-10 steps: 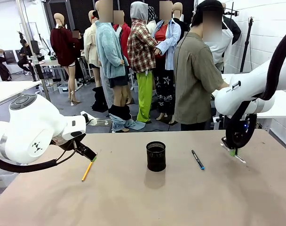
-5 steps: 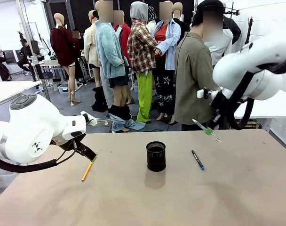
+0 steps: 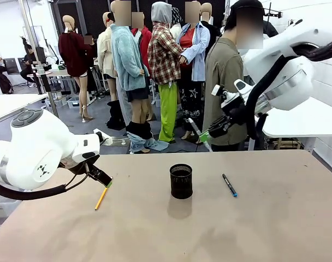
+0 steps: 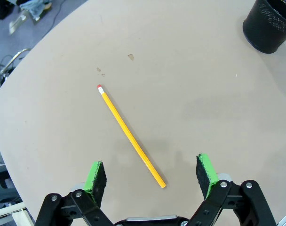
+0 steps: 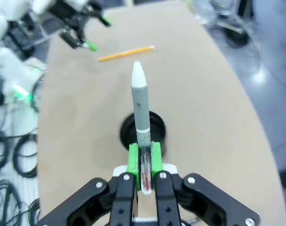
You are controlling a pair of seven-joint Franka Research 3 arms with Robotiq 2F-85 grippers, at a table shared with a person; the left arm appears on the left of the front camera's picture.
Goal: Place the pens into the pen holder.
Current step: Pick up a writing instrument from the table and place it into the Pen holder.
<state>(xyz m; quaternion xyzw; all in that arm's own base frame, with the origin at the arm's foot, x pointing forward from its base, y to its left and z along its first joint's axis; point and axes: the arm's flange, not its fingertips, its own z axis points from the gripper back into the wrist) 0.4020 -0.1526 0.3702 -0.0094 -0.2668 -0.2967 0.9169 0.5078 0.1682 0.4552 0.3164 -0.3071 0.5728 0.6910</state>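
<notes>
**A:** Where is the right gripper (image 3: pixel 205 136)?

**B:** Up off the table (image 3: pixel 264 229), at about one o'clock from the pen holder (image 3: pixel 181 181) in the front view. It is pinching a pale grey pen (image 5: pixel 140 101), and in its wrist view the holder sits just behind that pen.

**A:** And the left gripper (image 4: pixel 151 167)?

**B:** Low over the table with its jaws spread wide. The near end of the yellow pencil (image 4: pixel 129 134) lies between the green pads and touches neither – it runs off toward eleven o'clock.

**A:** Anything else?

**B:** A dark pen (image 3: pixel 229 185) with a blue end lies flat at three o'clock from the holder, and the pencil lies at about nine.
</notes>
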